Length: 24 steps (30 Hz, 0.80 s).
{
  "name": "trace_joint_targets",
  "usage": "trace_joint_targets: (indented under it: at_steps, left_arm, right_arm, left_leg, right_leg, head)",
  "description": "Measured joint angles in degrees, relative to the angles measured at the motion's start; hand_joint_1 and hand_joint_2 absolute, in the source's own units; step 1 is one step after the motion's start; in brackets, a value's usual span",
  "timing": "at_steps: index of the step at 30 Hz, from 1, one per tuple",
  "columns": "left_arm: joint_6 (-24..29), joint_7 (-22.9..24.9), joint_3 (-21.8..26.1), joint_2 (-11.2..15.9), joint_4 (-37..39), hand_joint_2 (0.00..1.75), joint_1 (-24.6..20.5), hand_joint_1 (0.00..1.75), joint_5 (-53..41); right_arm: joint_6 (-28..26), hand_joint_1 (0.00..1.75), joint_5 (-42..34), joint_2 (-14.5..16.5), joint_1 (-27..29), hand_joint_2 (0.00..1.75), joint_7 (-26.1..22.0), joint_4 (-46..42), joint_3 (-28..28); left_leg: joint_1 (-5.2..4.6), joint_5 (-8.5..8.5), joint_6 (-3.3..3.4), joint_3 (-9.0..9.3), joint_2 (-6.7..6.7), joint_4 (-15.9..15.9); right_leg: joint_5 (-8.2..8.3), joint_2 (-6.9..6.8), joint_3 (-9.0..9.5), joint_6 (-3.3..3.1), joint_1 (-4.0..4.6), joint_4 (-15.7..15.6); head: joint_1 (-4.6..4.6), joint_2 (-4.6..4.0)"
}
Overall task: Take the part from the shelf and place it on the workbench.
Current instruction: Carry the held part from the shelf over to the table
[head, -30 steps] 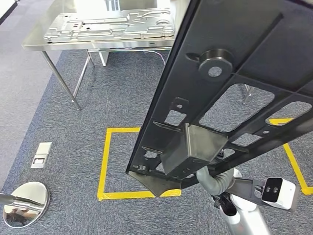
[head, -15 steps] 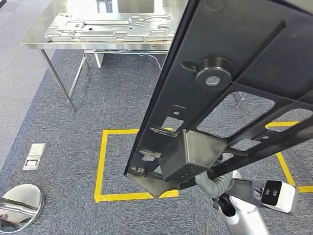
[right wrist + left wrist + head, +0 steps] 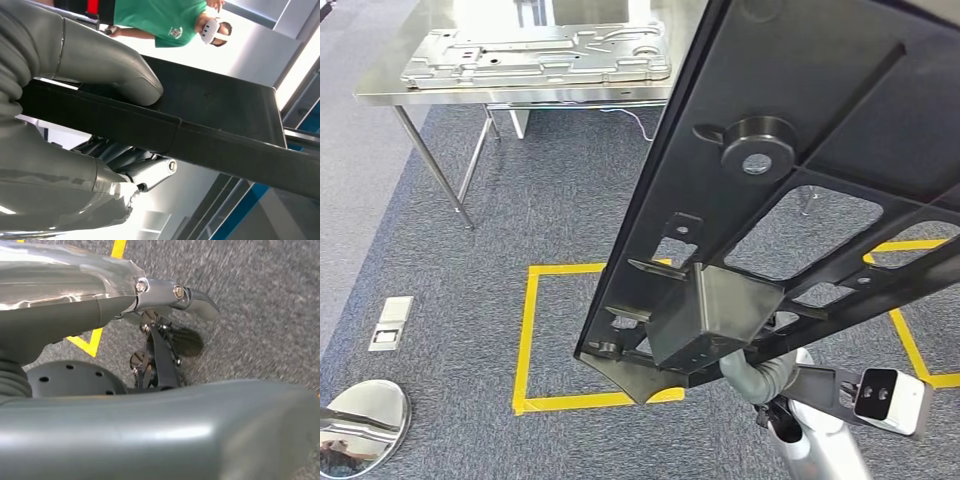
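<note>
Right hand (image 3: 113, 120) reaches up and clamps the big black part's (image 3: 803, 130) edge, thumb over, fingers under; left hand (image 3: 162, 335) hangs, can't tell if open.

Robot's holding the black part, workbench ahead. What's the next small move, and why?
Probably keep carrying toward the workbench: the right hand grips the black part above carpet, with floor between, and a silver panel already lies on the bench.
</note>
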Motion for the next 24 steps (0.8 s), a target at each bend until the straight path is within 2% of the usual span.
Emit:
trace_joint_targets:
  at_steps: [6, 9, 11, 12, 14, 15, 16, 17, 19, 20, 21, 22, 24]
  left_arm:
    - [-0.01, -0.04, 0.25, 0.0, 0.0, 1.75, 0.0, 0.0, 0.01]
    - [-0.04, -0.06, 0.28, -0.02, 0.0, 1.75, -0.02, 0.0, 0.01]
    - [-0.09, -0.11, 0.29, -0.1, 0.0, 1.75, -0.1, 0.0, 0.01]
    - [-0.12, -0.14, 0.3, -0.14, 0.0, 1.75, -0.13, 0.0, 0.08]
    - [-0.18, -0.19, 0.35, -0.15, 0.0, 1.75, -0.15, 0.0, 0.39]
    - [-0.2, -0.21, 0.4, -0.15, 0.0, 1.75, -0.12, 0.0, 0.56]
    - [-0.22, -0.21, 0.44, -0.16, 0.0, 1.75, -0.1, 0.0, 0.67]
    - [-0.24, -0.22, 0.47, -0.18, 0.0, 1.75, -0.08, 0.0, 0.69]
    - [-0.31, -0.22, 0.51, -0.21, -0.01, 1.75, -0.06, 0.0, 0.69]
    - [-0.33, -0.23, 0.55, -0.16, -0.01, 1.75, -0.09, 0.0, 0.68]
    - [-0.36, -0.26, 0.57, -0.11, -0.02, 1.75, -0.12, 0.0, 0.67]
    - [-0.41, -0.29, 0.6, -0.06, -0.02, 1.75, -0.16, 0.0, 0.67]
    - [-0.51, -0.38, 0.62, -0.03, -0.02, 1.75, -0.22, 0.0, 0.66]
  right_arm:
    - [0.13, 1.75, -0.04, -0.05, -0.06, 1.75, 0.0, 0.02, 0.0]
    - [0.25, 1.75, -0.1, -0.07, -0.2, 1.75, -0.01, -0.02, -0.01]
    - [0.4, 1.75, -0.22, -0.11, -0.4, 1.75, -0.05, -0.01, -0.04]
    - [0.51, 1.75, -0.29, -0.15, -0.5, 1.75, -0.07, 0.02, -0.07]
    - [0.68, 1.75, -0.4, -0.31, -0.56, 1.75, -0.11, 0.13, -0.13]
    - [0.75, 1.75, -0.44, -0.41, -0.53, 1.75, -0.11, 0.22, -0.16]
    - [0.81, 1.75, -0.49, -0.5, -0.5, 1.75, -0.11, 0.34, -0.2]
    - [0.86, 1.75, -0.52, -0.57, -0.53, 1.75, -0.12, 0.44, -0.22]
    - [0.97, 1.75, -0.59, -0.65, -0.66, 1.75, -0.15, 0.56, -0.25]
    - [1.04, 1.75, -0.61, -0.68, -0.76, 1.75, -0.21, 0.64, -0.25]
    - [1.1, 1.75, -0.64, -0.71, -0.79, 1.75, -0.28, 0.74, -0.26]
    - [1.15, 1.75, -0.66, -0.75, -0.77, 1.75, -0.36, 0.85, -0.28]
    - [1.15, 1.75, -0.73, -0.84, -0.72, 1.75, -0.48, 0.97, -0.34]
  left_leg:
    - [0.0, 0.11, -0.33, 0.01, 0.0, -0.12]
    - [-0.09, 0.57, 0.4, 0.39, 0.03, -0.8]
    - [0.15, 1.44, 0.95, 1.17, 0.19, -2.42]
    - [0.35, 1.76, 1.06, 1.47, 0.28, -3.03]
    - [0.42, 1.75, 1.11, 1.56, 0.38, -3.21]
    - [0.47, 1.66, 1.06, 1.6, 0.39, -3.18]
    - [0.59, 1.53, 0.91, 1.69, 0.39, -3.14]
    - [0.79, 1.32, 0.64, 1.85, 0.36, -3.03]
    - [1.3, 0.45, -0.32, 2.22, 0.3, -2.37]
    - [1.42, -0.16, -0.9, 2.21, 0.27, -1.71]
    - [1.39, -0.67, -1.39, 2.08, 0.25, -1.13]
    - [1.27, -1.02, -1.72, 1.92, 0.24, -0.72]
    - [1.16, -1.3, -1.94, 1.83, 0.23, -0.48]
  right_leg:
    - [-0.06, -0.03, 0.04, -0.15, 0.01, 0.04]
    - [0.34, -0.11, 0.39, 0.36, -0.29, -0.62]
    - [-0.4, -0.09, 0.14, 0.74, -0.3, 0.13]
    - [-1.66, -0.07, -0.79, 0.85, -0.3, 2.16]
    - [-4.86, -0.05, -4.24, 1.19, -0.43, 9.09]
    - [-5.75, -0.06, -5.88, 1.42, -0.55, 12.26]
    - [-5.55, -0.08, -6.7, 1.7, -0.69, 13.67]
    - [-4.24, -0.11, -6.41, 2.02, -0.85, 12.81]
    - [-0.41, -0.26, -3.32, 2.82, -1.23, 6.25]
    - [0.62, -0.31, -1.86, 2.97, -1.31, 3.11]
    - [0.89, -0.32, -1.01, 2.69, -1.33, 1.25]
    - [0.45, -0.3, -0.8, 2.21, -1.27, 0.73]
    - [-0.03, -0.16, -0.91, 0.94, -1.23, 0.9]
  head:
    - [0.0, 0.01]
    - [-0.03, 0.0]
    - [-0.03, 0.0]
    - [0.0, 0.0]
    - [0.02, 0.0]
    - [0.02, 0.0]
    - [0.02, 0.0]
    - [0.02, -0.01]
    - [0.02, 0.0]
    - [0.11, 0.0]
    - [0.18, 0.01]
    - [0.22, 0.01]
    - [0.25, 0.0]
